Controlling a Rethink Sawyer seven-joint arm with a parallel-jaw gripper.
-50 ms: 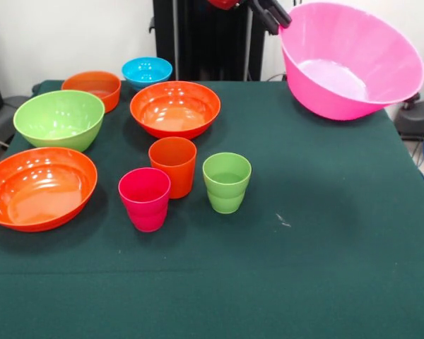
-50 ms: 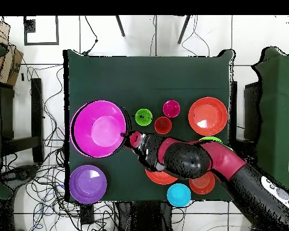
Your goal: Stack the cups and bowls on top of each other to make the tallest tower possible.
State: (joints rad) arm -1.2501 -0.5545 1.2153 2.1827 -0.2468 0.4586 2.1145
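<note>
Closest to you in the front view, the magenta-red cup [image 1: 145,198] stands upright on the green tablecloth [image 1: 304,233], with the light green cup [image 1: 227,181] just beside it on one side and the orange cup [image 1: 173,165] just behind it; all three sit close together, mouths up. Off to the side of them you have a wide orange bowl [image 1: 39,187] near the cloth's edge, and behind that the medium green bowl [image 1: 59,119]. Further back, the second wide orange bowl [image 1: 175,108] sits near the table's middle, with the small orange bowl [image 1: 92,88] and the small blue bowl [image 1: 147,70] behind it at the far edge. At the far corner on the other side, the large pink bowl [image 1: 350,60] is tilted and lifted clear of the cloth, its mouth turned toward you. The gripper [image 1: 274,14] is clamped on that bowl's rim, one finger inside and one outside. From overhead you can see the arm [image 2: 195,159] reaching across to the pink bowl, and the purple bowl [image 2: 88,183] resting apart by the table's corner on the pink bowl's side.
</note>
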